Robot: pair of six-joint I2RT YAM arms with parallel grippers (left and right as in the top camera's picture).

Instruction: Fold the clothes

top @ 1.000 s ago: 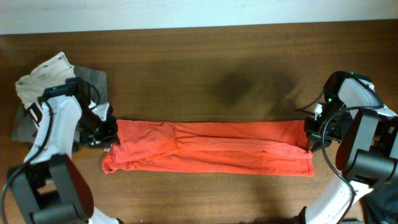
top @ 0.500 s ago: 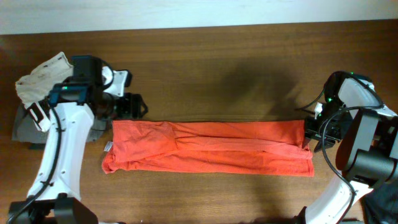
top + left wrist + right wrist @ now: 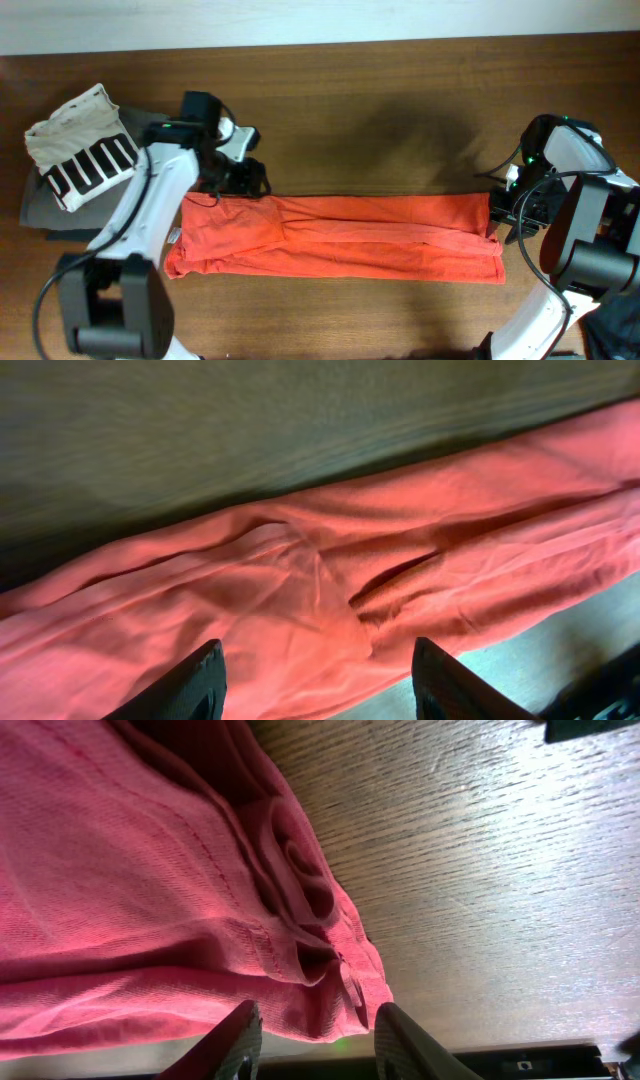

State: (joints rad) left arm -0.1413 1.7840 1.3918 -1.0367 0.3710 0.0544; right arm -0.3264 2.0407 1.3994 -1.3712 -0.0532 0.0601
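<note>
Hanging just above the far edge of the orange-red garment (image 3: pixel 340 235), near its left end: left hand (image 3: pixel 318 665), fingers spread wide and gripping nothing, only rumpled cloth showing between them in the left wrist view. Sitting at the opposite, right end: right hand (image 3: pixel 315 1025), fingers straddling the bunched hem corner. Pinching it or merely resting around it, impossible to tell from these views. Lying flat on the brown worktop (image 3: pixel 380 110), already narrowed into a long strip and running left to right between the two arms. Lying further left, apart from the strip: a striped cloth (image 3: pixel 85 155) on top of a grey garment (image 3: pixel 35 205).

Judging by the wrinkles and the rolled hem, behaving as a light, limp knit: sagging wherever unsupported, sliding readily on the wood, not fragile. Calling for a pinch through all layers at an end corner, close to the thicker hem, then carrying that end low toward the other, guarding against the layers peeling apart.
</note>
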